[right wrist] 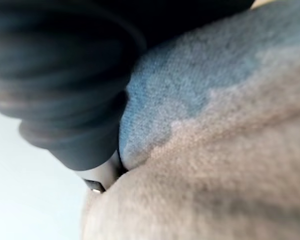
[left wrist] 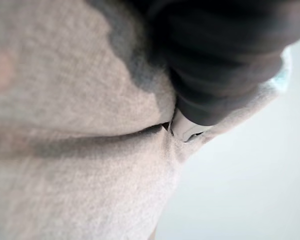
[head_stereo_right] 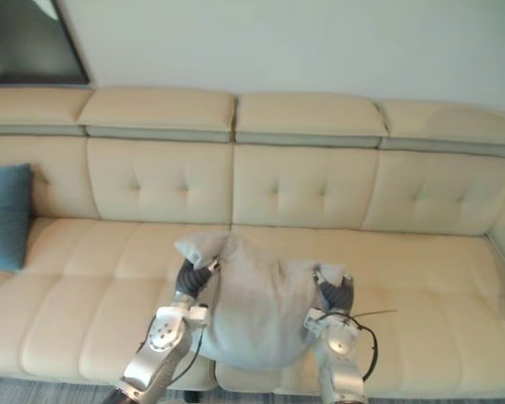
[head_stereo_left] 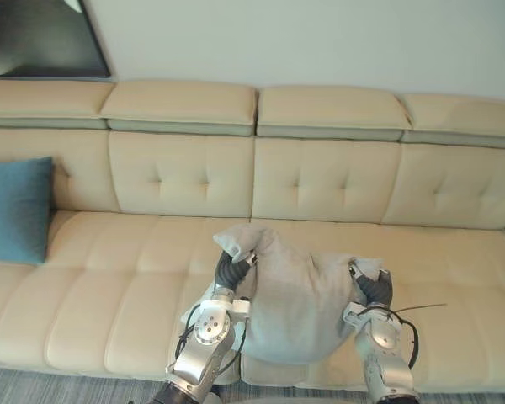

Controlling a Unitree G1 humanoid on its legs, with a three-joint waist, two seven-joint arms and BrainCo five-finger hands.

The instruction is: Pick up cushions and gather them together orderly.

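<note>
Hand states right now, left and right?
Left hand: pressed into the grey cushion; shut on it.
Right hand: on its other side; nearly shut on it.

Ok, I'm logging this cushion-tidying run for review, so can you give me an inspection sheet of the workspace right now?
Surface: cream sofa with a long seat.
Job's things: grey cushion held between both hands over the seat's middle; teal cushion upright at the sofa's left end, apart from it.
Clutter: nothing seen.
Hands: left hand and right hand, one at each side of the grey cushion; both gripping it.
Cables: black ones on both robot arms.
Surroundings: pale wall, dark frame upper left, grey floor in front.
</note>
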